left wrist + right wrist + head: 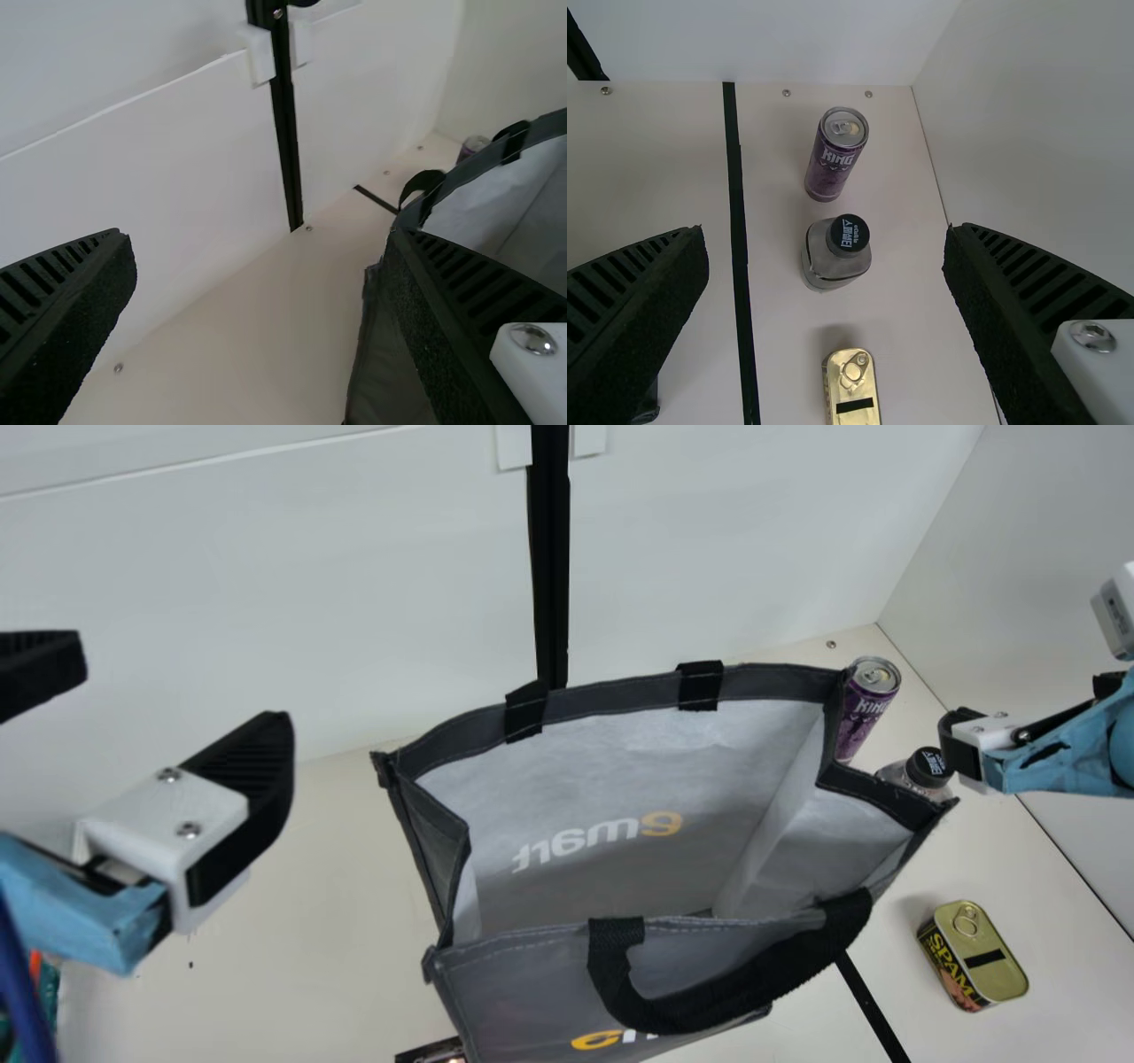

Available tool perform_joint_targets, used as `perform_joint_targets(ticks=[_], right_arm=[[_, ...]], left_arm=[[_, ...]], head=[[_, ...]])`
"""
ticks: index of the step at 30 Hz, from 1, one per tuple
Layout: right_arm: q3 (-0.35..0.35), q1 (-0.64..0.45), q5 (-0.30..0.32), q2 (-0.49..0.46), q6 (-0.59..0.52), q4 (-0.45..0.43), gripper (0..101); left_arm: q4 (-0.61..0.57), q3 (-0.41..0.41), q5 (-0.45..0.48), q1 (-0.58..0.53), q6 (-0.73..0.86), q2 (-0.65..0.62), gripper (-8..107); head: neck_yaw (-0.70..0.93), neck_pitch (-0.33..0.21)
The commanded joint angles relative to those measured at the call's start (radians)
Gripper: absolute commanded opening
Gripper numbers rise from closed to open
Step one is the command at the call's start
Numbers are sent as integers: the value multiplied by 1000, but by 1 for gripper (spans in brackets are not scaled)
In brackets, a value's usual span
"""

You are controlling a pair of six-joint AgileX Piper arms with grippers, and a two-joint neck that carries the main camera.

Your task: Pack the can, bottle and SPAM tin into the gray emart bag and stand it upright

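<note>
The gray emart bag stands upright and open at the table's middle, its inside bare where visible. Behind its right corner are the purple can and the black-capped bottle; the SPAM tin lies to the right. At the left, my left gripper is open beside the bag; in its wrist view the left gripper has the bag's edge behind one finger. My right gripper is near the bottle; in its wrist view the right gripper is wide open above the standing can, bottle and tin.
White walls close off the back and right side. A dark object lies at the bag's lower left, and colored items are at the far left edge. A black strip runs along the table.
</note>
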Motion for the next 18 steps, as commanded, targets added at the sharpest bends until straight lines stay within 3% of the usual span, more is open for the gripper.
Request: perform_joint_targets(ticks=[1, 18], right_arm=[[0, 0, 0, 0, 0, 0, 95], [0, 0, 0, 0, 0, 1, 95]], left_arm=[[-8, -24, 3, -16, 5, 11, 90], [-60, -151, 19, -151, 82, 113, 90]], head=[[-1, -23], [-1, -23]])
